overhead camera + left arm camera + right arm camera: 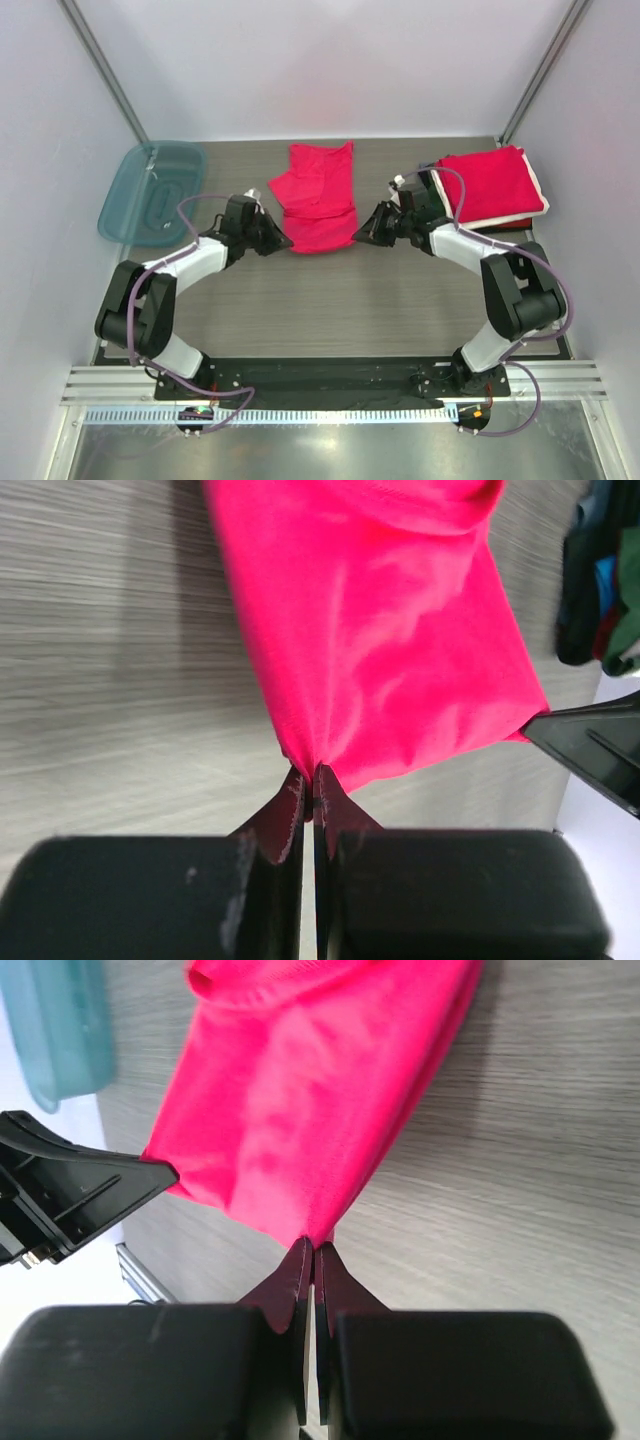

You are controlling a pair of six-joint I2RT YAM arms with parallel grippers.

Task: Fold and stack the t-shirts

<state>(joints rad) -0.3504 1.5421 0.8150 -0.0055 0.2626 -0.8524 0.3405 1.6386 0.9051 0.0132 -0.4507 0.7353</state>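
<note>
A crimson-red t-shirt (318, 195) lies partly folded on the table's middle back. My left gripper (283, 240) is shut on its near left corner (312, 765). My right gripper (362, 233) is shut on its near right corner (315, 1240). Both hold the near edge slightly lifted, the cloth stretched between them. A stack of folded shirts (495, 187), red on top with white under it, lies at the back right. In the left wrist view, dark green-black fabric (600, 590) shows at the right edge.
A translucent teal plastic tray (152, 192) sits at the back left, also in the right wrist view (55, 1030). Grey wooden tabletop (330, 300) lies between the arms. White walls and metal posts bound the back and sides.
</note>
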